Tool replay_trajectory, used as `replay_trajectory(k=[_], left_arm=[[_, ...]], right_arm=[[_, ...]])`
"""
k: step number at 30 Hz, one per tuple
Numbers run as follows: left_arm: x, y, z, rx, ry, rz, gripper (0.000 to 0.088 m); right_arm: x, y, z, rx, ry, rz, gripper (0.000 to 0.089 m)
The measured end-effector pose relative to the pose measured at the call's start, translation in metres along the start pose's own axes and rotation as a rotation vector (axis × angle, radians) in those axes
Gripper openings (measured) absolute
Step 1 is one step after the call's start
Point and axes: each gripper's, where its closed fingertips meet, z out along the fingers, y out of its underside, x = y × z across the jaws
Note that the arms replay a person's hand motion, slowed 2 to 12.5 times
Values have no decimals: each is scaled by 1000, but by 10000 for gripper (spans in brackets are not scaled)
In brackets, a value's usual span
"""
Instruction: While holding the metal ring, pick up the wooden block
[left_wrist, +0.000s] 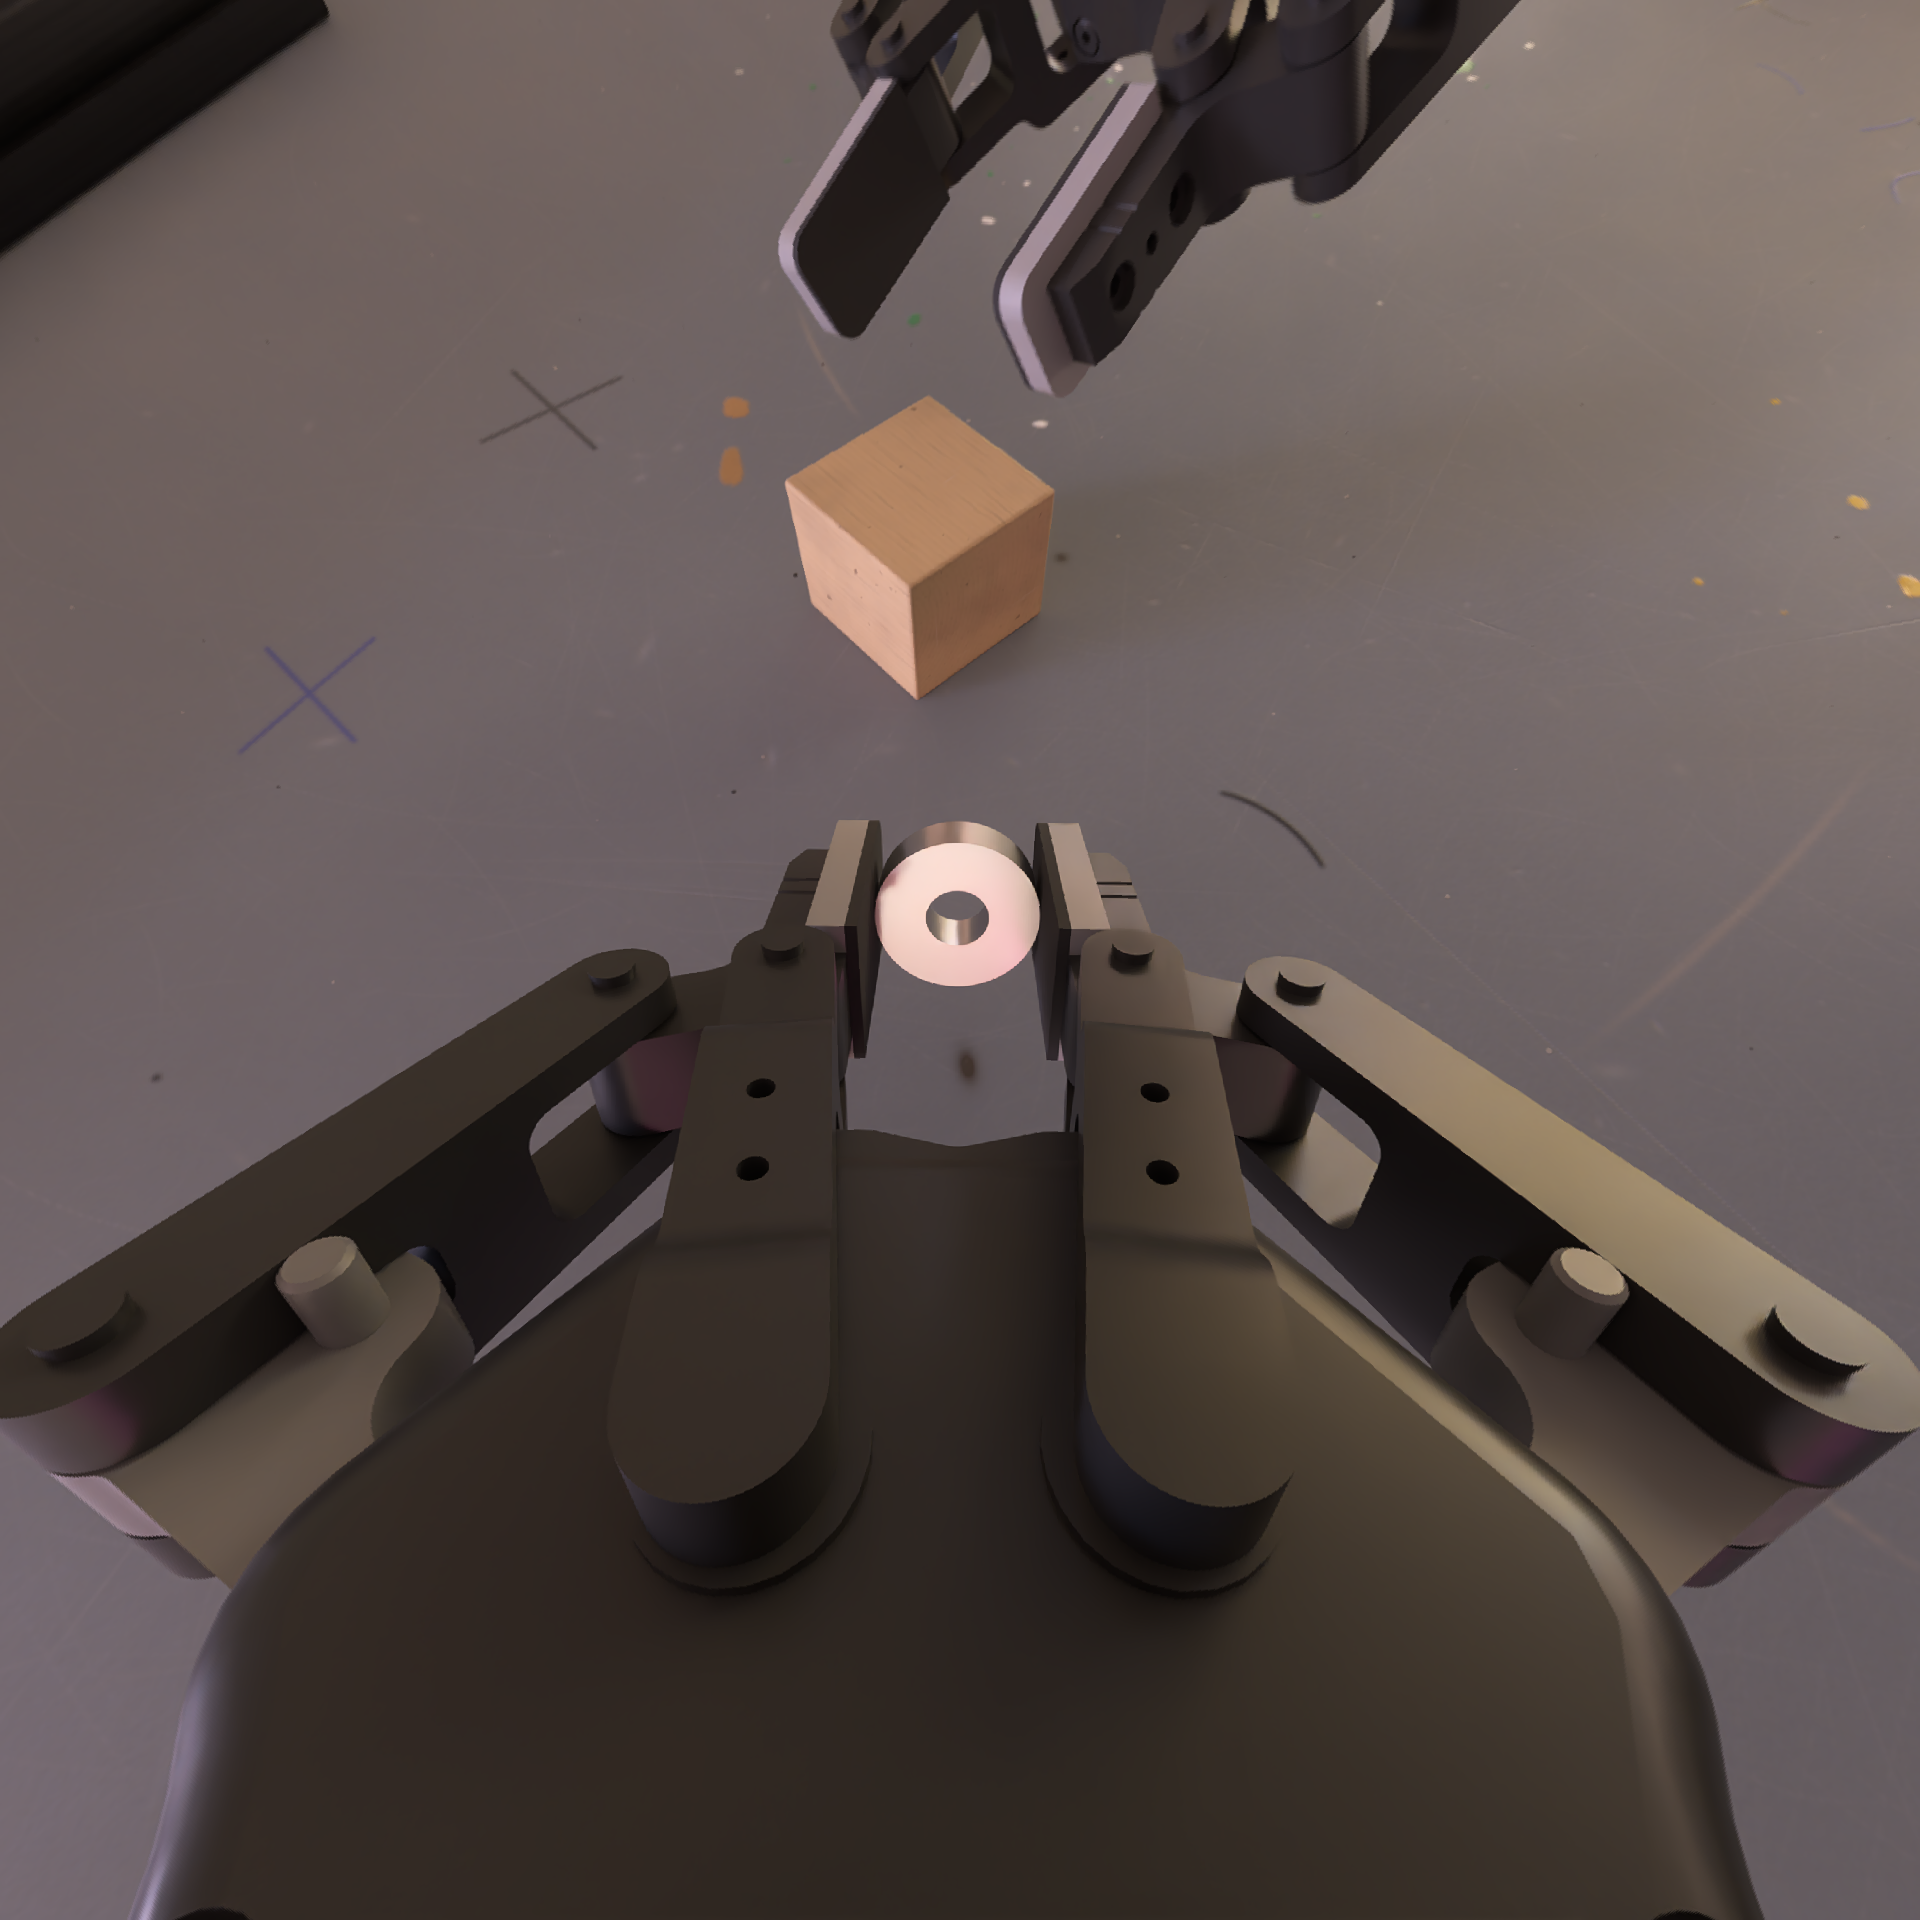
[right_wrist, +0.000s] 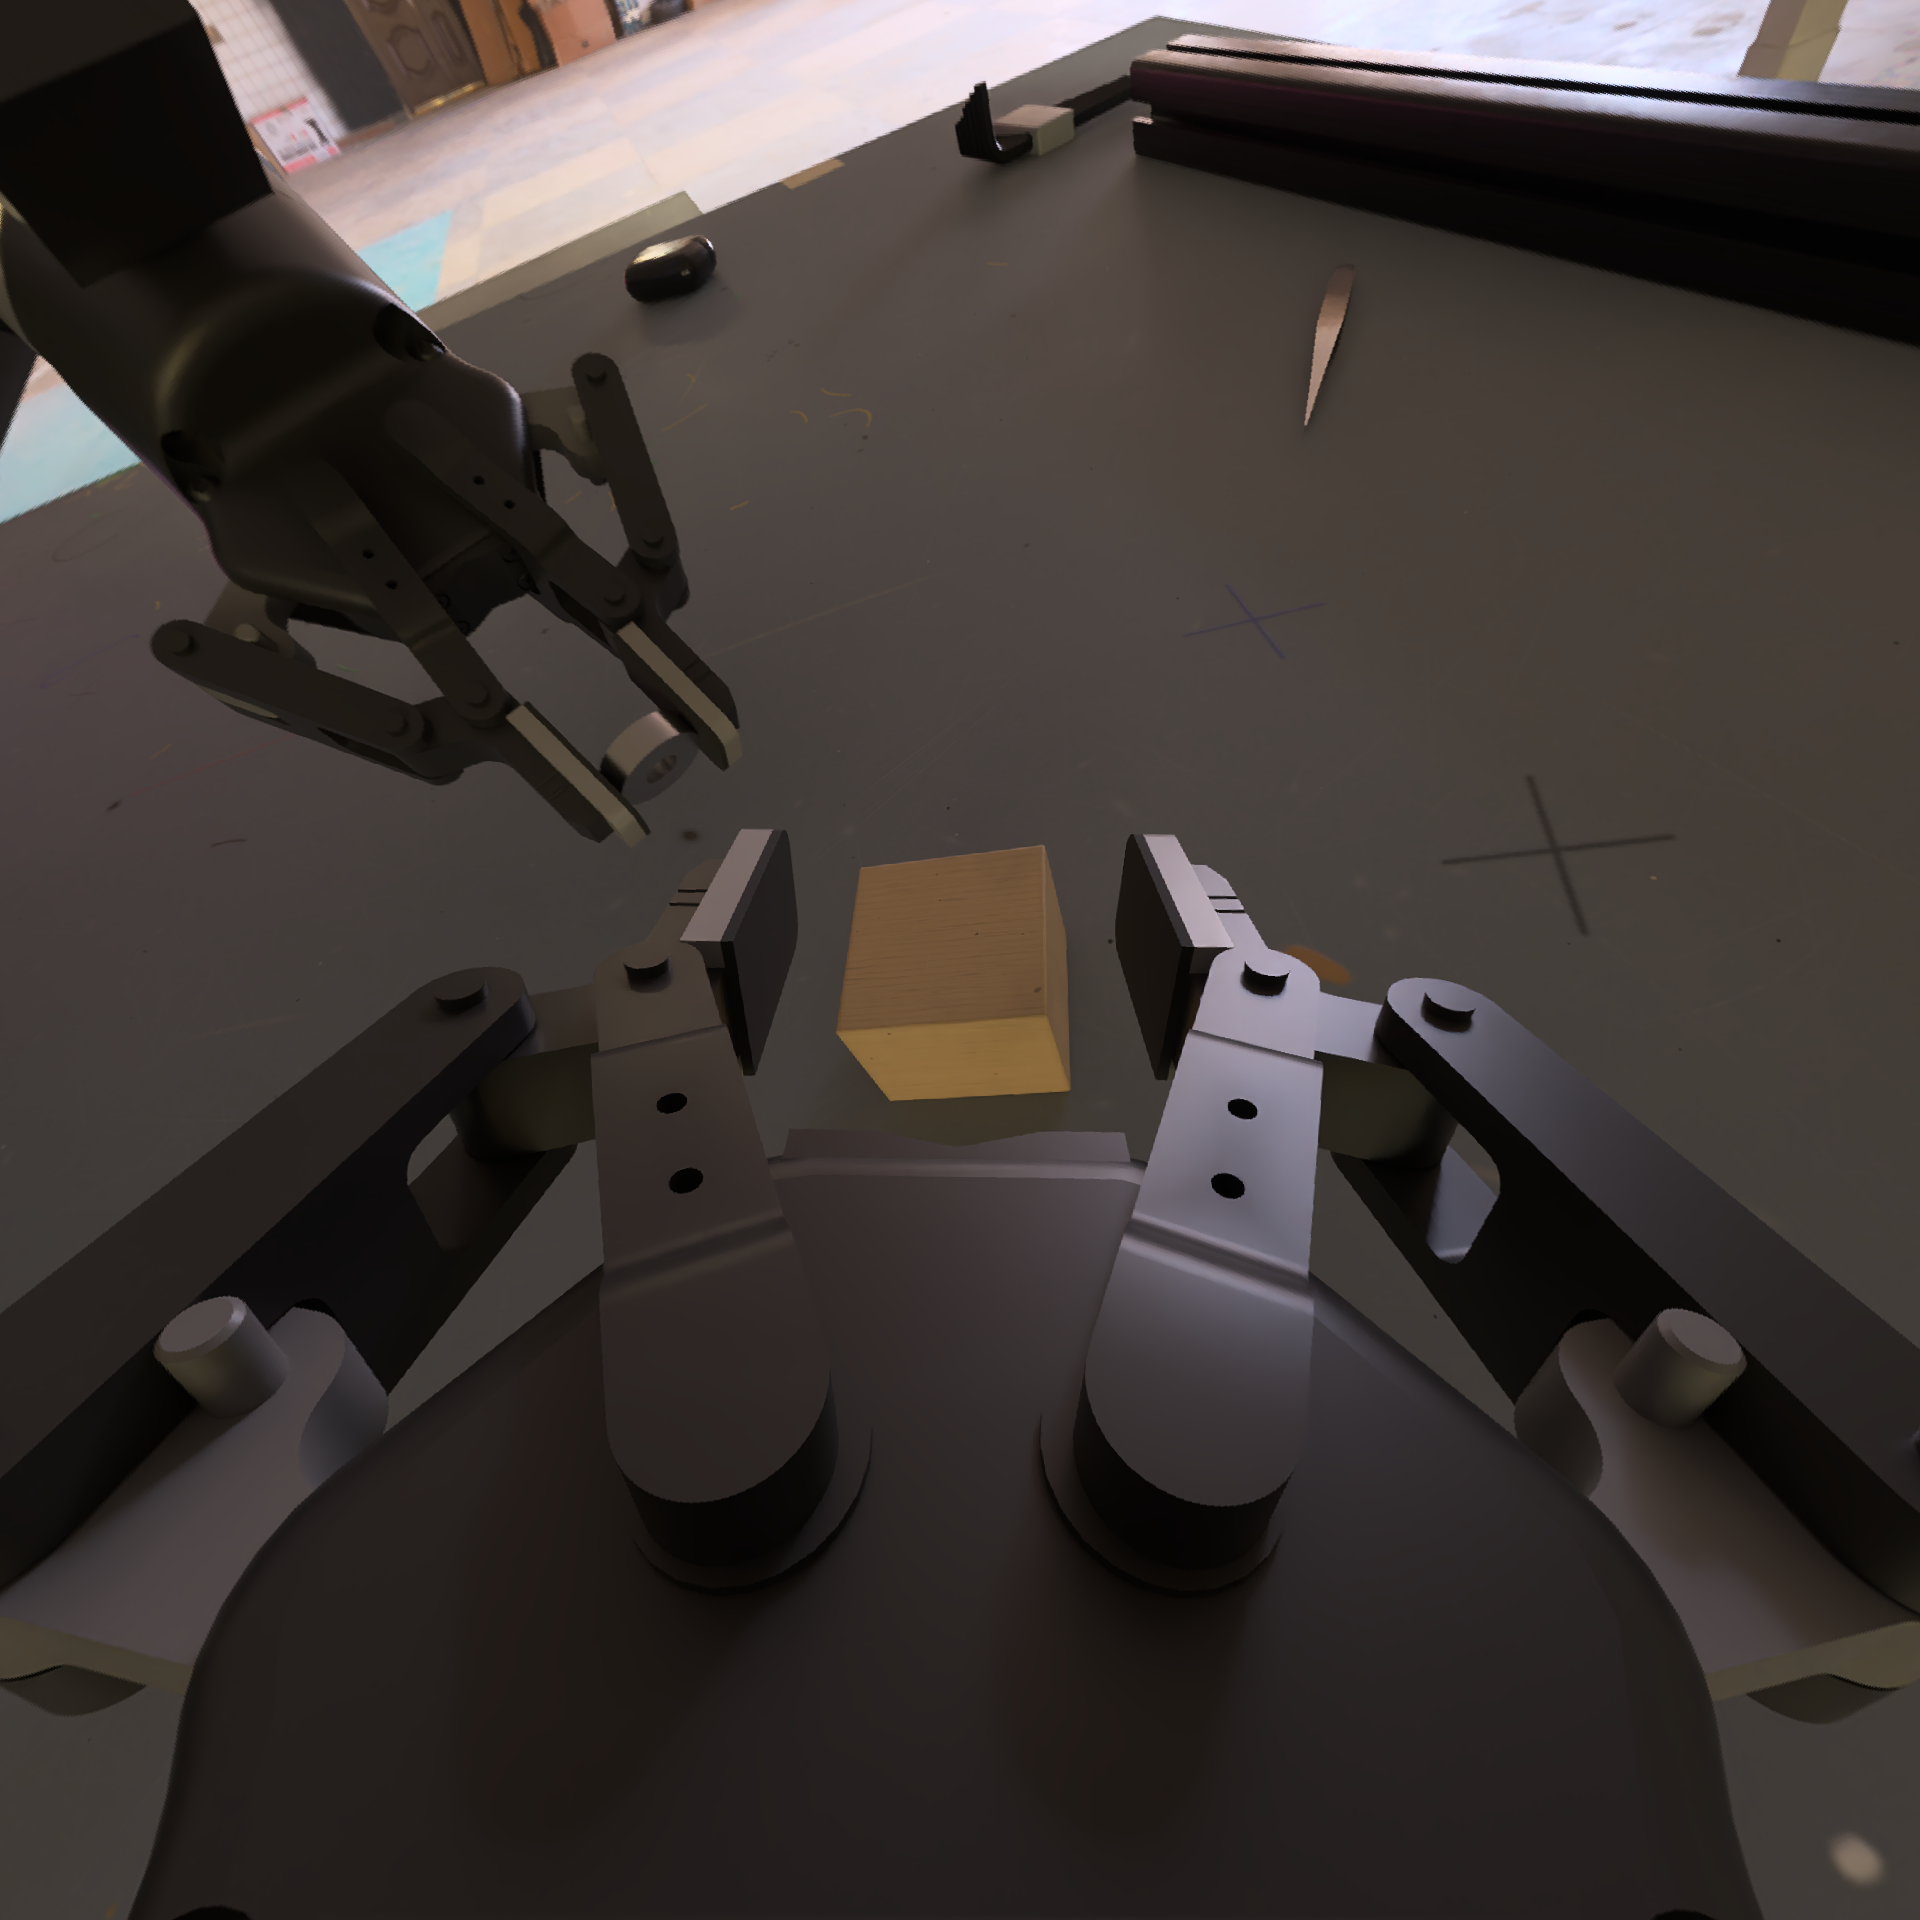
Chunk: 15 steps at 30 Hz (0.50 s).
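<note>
My left gripper (left_wrist: 957, 914) is shut on the metal ring (left_wrist: 957, 906), a thick silver washer with a small hole, held above the table. The ring also shows in the right wrist view (right_wrist: 646, 770), in the left gripper (right_wrist: 681, 774). The wooden block (left_wrist: 920, 540), a light cube, stands on the grey table beyond the ring. My right gripper (right_wrist: 951, 935) is open and hangs above the block (right_wrist: 956, 971), one pad on each side, apart from it. In the left wrist view the right gripper (left_wrist: 940, 327) hovers just behind the block.
A black rail (right_wrist: 1538, 166) runs along the table's far right edge. A pale pointed sliver (right_wrist: 1328, 338), a black oval object (right_wrist: 671, 268) and a small black bracket (right_wrist: 992, 130) lie far off. Cross marks (right_wrist: 1558, 852) are drawn on the table (right_wrist: 1039, 520).
</note>
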Motion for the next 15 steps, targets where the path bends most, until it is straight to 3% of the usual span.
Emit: replay_trajectory(k=[10, 15], left_arm=[[3, -6, -8, 64, 1, 59, 260], [7, -4, -10, 58, 10, 94, 260]], right_arm=[[4, 5, 4, -35, 55, -11, 571], [5, 6, 5, -43, 73, -10, 591]])
